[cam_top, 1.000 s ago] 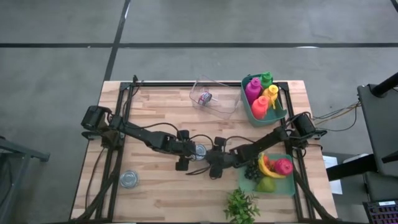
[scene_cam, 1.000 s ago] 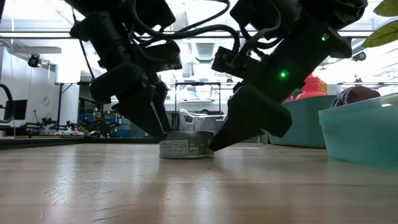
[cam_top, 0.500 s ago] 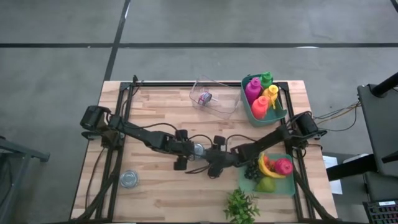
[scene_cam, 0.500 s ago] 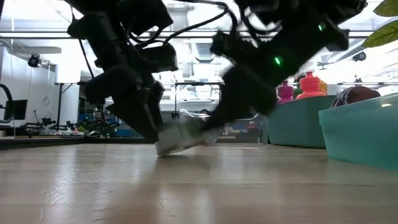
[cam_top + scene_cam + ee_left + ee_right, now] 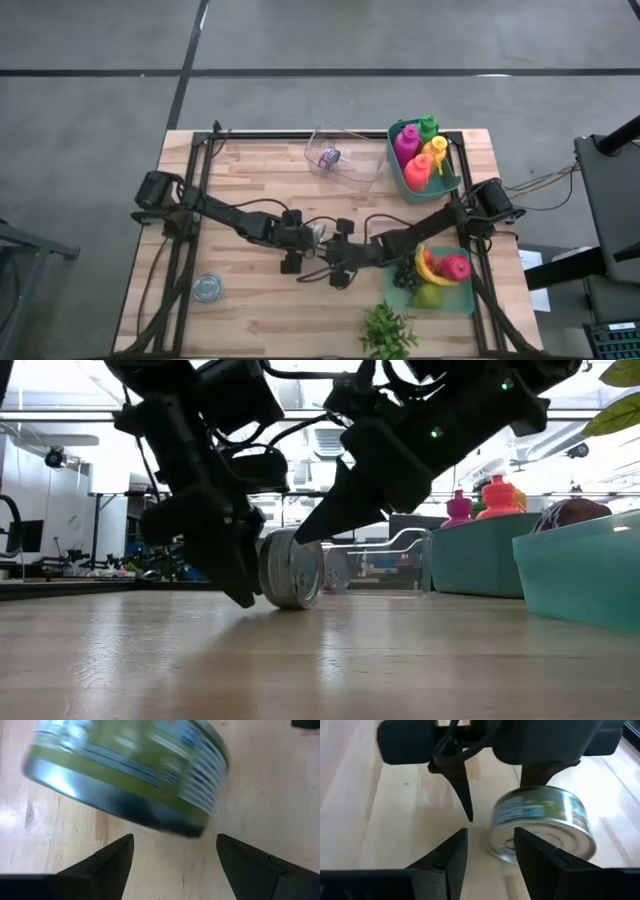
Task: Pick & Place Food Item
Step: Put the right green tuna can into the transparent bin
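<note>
High view shows the left gripper (image 5: pixel 303 243) reaching in from the left side of the wooden table (image 5: pixel 250 180) toward its middle, fingers spread apart. Between the two grippers sits a small tin can (image 5: pixel 319 236), tipped up on its edge; in the low view the can (image 5: pixel 291 568) stands on its rim on the tabletop, with the left gripper (image 5: pixel 240 565) pressed against one side of it. The left wrist view has the can (image 5: pixel 125 775) beyond the parted fingers (image 5: pixel 107 857), not clamped between them. The right gripper (image 5: pixel 334 257) comes in from the right, fingers partly apart; in its wrist view the can (image 5: pixel 542 825) lies just past one fingertip, off to the side of the gap, not held. At the table's right edge stands a teal tray (image 5: pixel 466 300) of fruit.
</note>
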You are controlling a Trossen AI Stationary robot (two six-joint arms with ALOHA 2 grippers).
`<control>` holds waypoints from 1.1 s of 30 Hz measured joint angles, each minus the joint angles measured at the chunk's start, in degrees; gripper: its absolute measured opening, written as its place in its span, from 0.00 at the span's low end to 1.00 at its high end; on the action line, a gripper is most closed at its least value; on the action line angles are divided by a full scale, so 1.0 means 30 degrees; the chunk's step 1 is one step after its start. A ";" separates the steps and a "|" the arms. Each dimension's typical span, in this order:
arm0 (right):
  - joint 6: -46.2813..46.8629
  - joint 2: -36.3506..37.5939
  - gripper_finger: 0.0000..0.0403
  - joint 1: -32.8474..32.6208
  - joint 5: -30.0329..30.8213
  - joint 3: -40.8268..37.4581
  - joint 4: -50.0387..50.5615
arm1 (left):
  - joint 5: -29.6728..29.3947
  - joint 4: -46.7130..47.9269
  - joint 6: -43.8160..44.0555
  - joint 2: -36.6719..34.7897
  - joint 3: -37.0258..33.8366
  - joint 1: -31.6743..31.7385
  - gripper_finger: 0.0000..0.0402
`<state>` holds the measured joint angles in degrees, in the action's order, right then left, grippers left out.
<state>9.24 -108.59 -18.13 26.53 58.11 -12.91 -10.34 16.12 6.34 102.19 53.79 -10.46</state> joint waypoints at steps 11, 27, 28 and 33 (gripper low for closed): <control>0.0055 0.0041 0.39 -0.0007 0.0130 -0.0037 0.0074 | -0.0076 0.0006 -0.0062 -0.0015 0.0011 0.0000 0.72; 0.2242 0.3292 0.39 -0.0568 0.4424 -0.0064 0.6663 | -0.0657 0.5631 0.5375 -0.3163 0.2818 0.0015 0.72; 0.2759 0.3641 0.39 -0.0661 0.5192 -0.0061 0.7710 | -0.0534 0.5601 0.6546 -0.3347 0.2938 -0.0019 0.72; 0.5528 0.4964 0.39 -0.1003 0.7193 -0.0137 1.1599 | -0.0295 0.5315 1.1901 -0.4087 0.3505 -0.0113 0.72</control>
<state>25.82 -93.70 -21.14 48.10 57.70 21.89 -11.22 32.06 42.04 89.93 64.31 -10.80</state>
